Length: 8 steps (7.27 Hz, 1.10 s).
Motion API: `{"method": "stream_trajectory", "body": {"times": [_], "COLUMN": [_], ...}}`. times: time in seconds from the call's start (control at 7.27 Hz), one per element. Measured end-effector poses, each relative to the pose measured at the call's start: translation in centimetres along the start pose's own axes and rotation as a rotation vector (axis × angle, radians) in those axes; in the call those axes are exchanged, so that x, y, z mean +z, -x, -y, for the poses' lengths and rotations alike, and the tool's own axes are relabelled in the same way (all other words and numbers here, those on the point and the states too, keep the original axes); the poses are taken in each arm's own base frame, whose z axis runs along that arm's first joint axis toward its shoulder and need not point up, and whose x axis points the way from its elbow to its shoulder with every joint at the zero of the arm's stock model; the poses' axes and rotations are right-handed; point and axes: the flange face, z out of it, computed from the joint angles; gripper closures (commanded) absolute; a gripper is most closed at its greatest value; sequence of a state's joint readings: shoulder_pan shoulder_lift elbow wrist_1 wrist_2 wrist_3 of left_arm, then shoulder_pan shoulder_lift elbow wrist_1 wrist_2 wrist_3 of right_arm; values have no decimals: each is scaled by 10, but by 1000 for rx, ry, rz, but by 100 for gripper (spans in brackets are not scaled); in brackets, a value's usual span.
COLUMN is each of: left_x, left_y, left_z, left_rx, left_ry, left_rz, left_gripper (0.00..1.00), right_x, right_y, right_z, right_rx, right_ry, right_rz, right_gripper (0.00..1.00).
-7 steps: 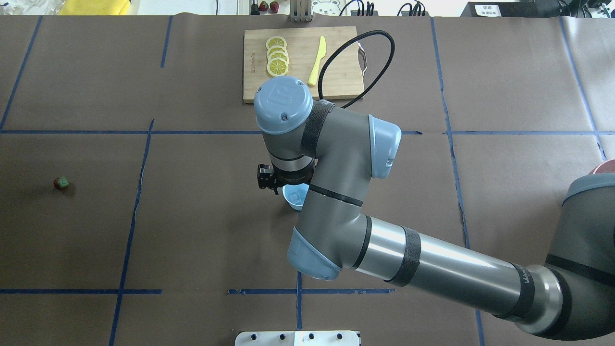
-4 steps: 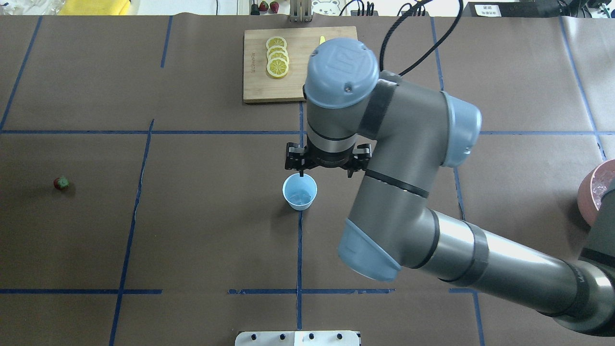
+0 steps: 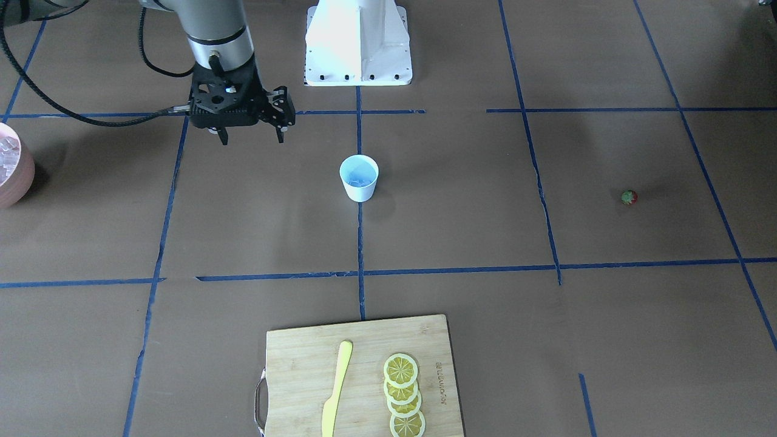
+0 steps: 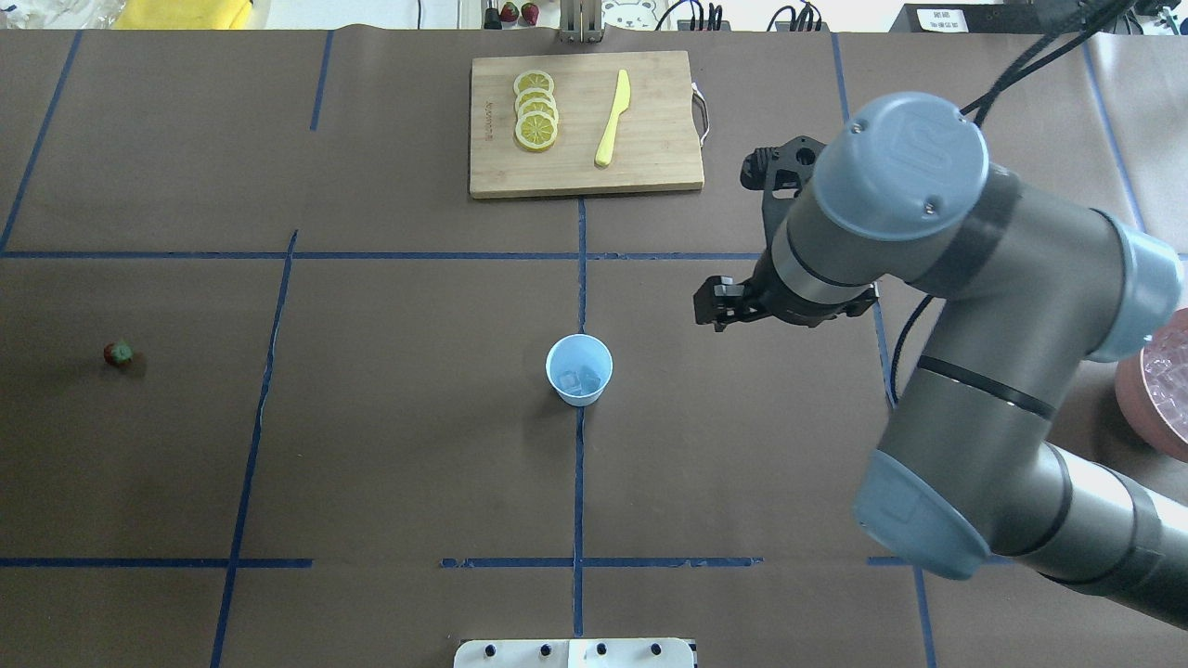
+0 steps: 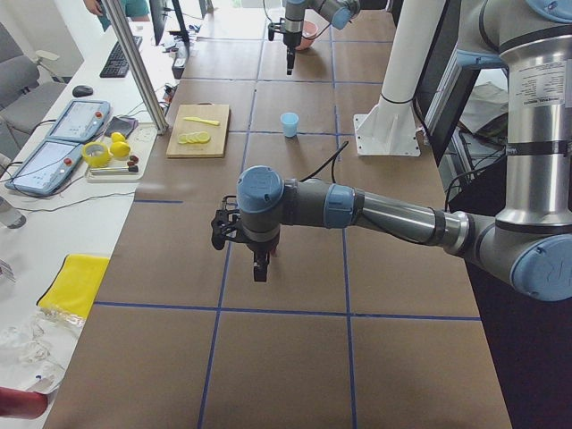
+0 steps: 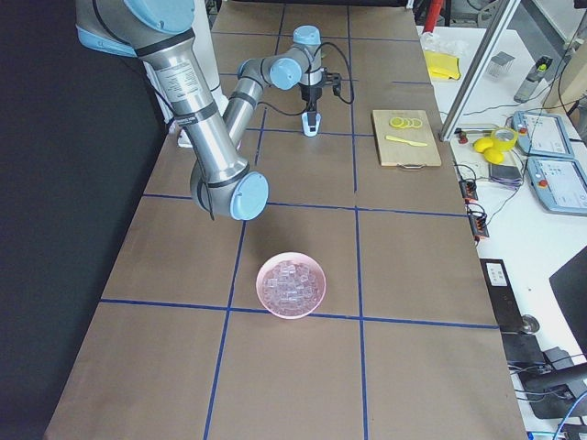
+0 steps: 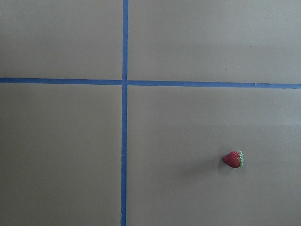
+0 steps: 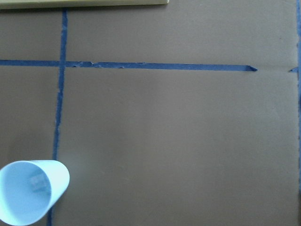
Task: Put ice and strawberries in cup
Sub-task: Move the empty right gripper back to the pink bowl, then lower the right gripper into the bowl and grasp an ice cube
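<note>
some clear, glassy ice cubes (image 4: 582,378) sat in the small pale-blue tapered cup (image 4: 579,369) at mid-table, so the ice part looked at least begun. right gripper (image 3: 251,137) hung w/ fingers spread and nothing in them, prob. bound for the pink round bowl (image 3: 27,176) for more. tiny red strawberry (image 7: 233,159) lay on the paper, well apart from the cup. left gripper (image 5: 259,270) hovered near it, prob. lining up a pick; couldn't tell if spread or closed. vs. 0.6 s back, right gripper had been just over the cup rim and had swung well clear. cup & strawberry hadn't moved.
</note>
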<state>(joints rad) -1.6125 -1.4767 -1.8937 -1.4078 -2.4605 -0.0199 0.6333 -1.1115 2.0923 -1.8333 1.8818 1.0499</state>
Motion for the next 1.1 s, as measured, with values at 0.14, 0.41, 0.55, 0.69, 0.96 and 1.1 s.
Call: {"method": "stream_trajectory", "body": {"times": [0.14, 0.41, 0.55, 0.69, 0.96, 1.1], "left_x": [0, -1, -1, -1, -2, -3], "left_y": [0, -1, -1, -1, -2, -3], "left_z": [0, 0, 0, 0, -1, -1], "left_rx": [0, 2, 1, 0, 1, 3], "left_ry": [0, -1, -1, -1, -3, -5], "left_rz": [0, 0, 0, 0, 0, 0], "left_gripper": [0, 0, 0, 0, 0, 0], "right_x": [13, 29, 33, 38, 54, 60], "right_y": [-53, -170, -229, -293, -429, -486], "right_z": [-15, -39, -51, -59, -61, -64], "right_rx": [-33, -90, -111, -136, -171, -189], "right_ry": [-14, -35, -47, -52, -36, -30], "right_rz": [-3, -36, -42, -40, -9, -11], "right_gripper": [1, 1, 1, 1, 1, 1]}}
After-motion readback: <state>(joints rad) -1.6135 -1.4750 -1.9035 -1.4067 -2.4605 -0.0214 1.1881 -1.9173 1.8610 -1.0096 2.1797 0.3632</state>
